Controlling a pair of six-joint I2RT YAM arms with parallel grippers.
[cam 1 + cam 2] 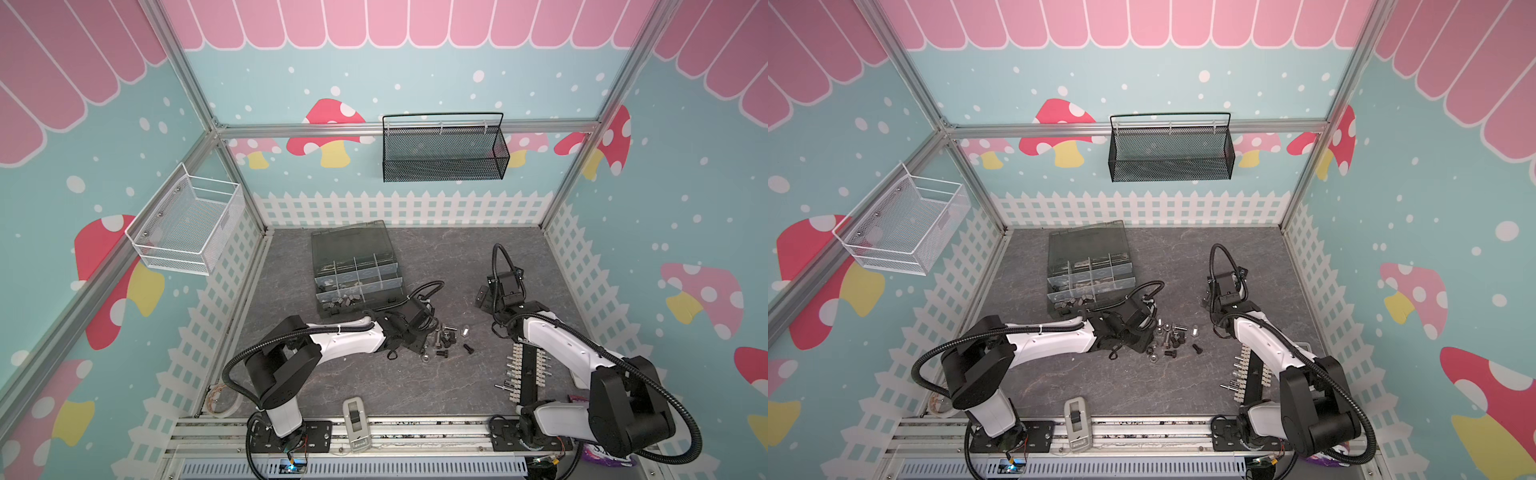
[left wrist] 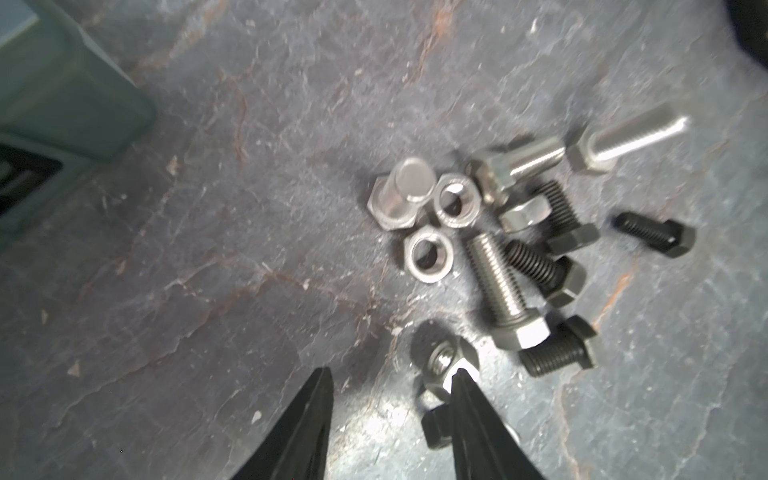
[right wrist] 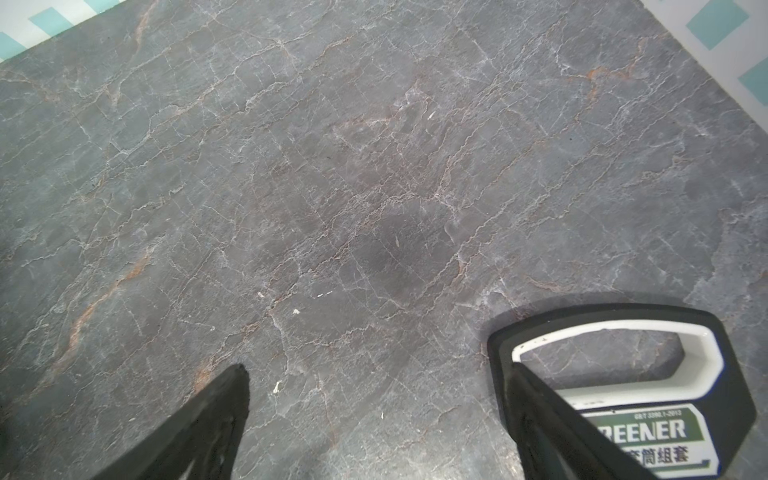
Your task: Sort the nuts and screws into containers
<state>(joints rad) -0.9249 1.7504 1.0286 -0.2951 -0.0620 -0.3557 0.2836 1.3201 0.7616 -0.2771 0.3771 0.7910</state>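
The containers (image 1: 356,272), compartments of the grey organizer box (image 1: 328,312), sit back left on the table (image 3: 374,166) with the smoky lid (image 1: 349,239) tipped up, I judge so they can be fed from above; the nearest holds dark pieces (image 1: 340,301) too small to name. Right gripper (image 3: 378,368) hangs spread wide over bare surface, holding nothing, well apart from the hardware, probably leaving the heap to the other arm; one finger (image 3: 540,407) cuts across a black case handle (image 3: 602,311) with a cropped label. Left gripper (image 2: 390,374) is low at the heap's edge, jaws about half parted with a silver hex piece and a dark one partly between, a gap I read as sized for one small piece; in both top views the wrist camera (image 1: 415,313) hides its tips. The screws (image 2: 496,278), black and silver, lie tangled near the box's front corner, the nuts (image 2: 432,277) touching them. One fingertip (image 2: 461,386) overlaps a silver hex piece (image 2: 446,361): touching or merely in front, I cannot tell through the blur.
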